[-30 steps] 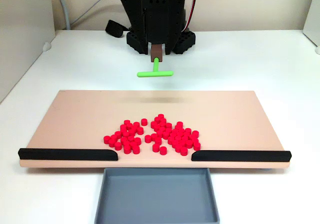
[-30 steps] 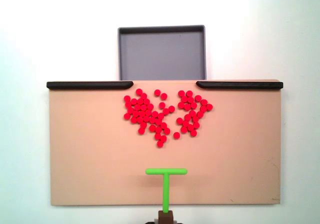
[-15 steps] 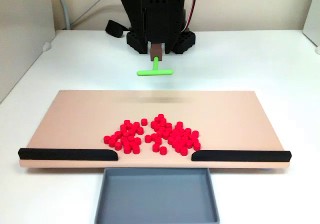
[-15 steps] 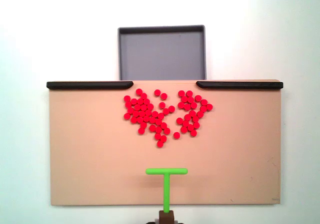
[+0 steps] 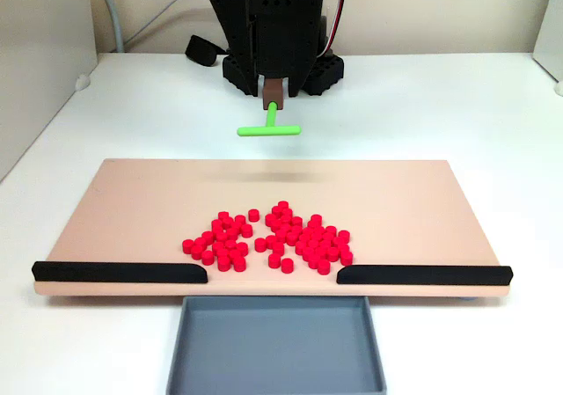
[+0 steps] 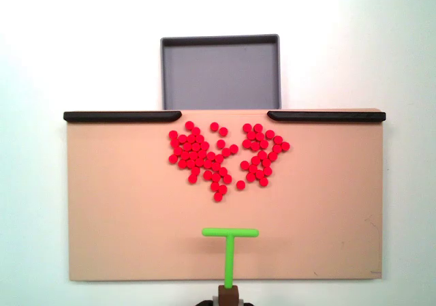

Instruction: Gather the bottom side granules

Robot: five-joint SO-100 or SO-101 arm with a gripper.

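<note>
Several dozen red granules (image 5: 268, 239) lie in two loose clusters on the tan board (image 5: 132, 201), near its front edge between the two black rails. From above, the granules (image 6: 221, 156) sit just below the gap between the rails. My gripper (image 5: 274, 85) hangs over the board's far edge, shut on the brown handle of a green T-shaped pusher (image 5: 269, 129). In the top-down fixed view the pusher (image 6: 230, 241) floats over the board's lower edge, well short of the granules, and the gripper (image 6: 228, 299) is at the picture's bottom edge. The fingers themselves are hidden in the black arm.
A grey tray (image 5: 277, 347) sits against the board's front edge at the gap between the left black rail (image 5: 119, 273) and the right black rail (image 5: 422, 274). The arm's black base (image 5: 281, 65) stands behind the board. A black cable end (image 5: 201, 50) lies beside it.
The pusher has shifted slightly sideways, leftward in the front fixed view and rightward from above, and edged a little toward the granules. The granules have not moved.
</note>
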